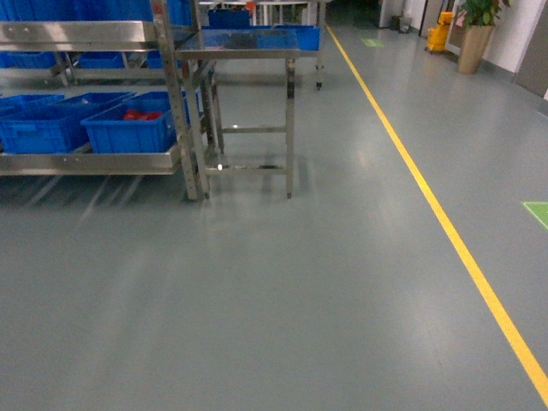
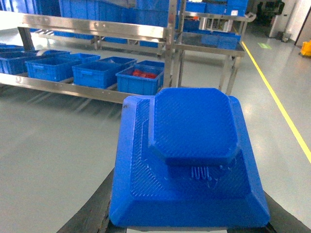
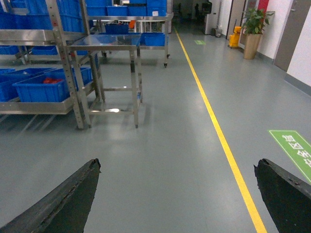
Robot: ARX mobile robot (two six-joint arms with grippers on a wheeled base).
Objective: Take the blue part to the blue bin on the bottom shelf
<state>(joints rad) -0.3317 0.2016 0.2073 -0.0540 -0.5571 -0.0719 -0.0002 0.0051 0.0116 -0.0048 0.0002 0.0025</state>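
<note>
The blue part [image 2: 192, 160], a chunky stepped block with a raised flat top, fills the left wrist view. My left gripper [image 2: 189, 204] is shut on it, with a dark finger [image 2: 95, 208] showing at each side below it. Several blue bins [image 1: 47, 127] stand in a row on the bottom shelf [image 1: 86, 161] at the far left. The end bin [image 1: 128, 128] holds red pieces. My right gripper [image 3: 177, 194] is open over bare floor, its fingers [image 3: 73, 194] wide apart and nothing between them. Neither gripper appears in the head view.
A steel table [image 1: 244, 51] stands against the rack's right end. A yellow floor line [image 1: 437, 214] runs diagonally on the right, with a green floor mark [image 1: 538, 212] beyond it. A potted plant [image 1: 475, 34] and yellow bucket [image 1: 438, 36] stand far back. Grey floor lies ahead.
</note>
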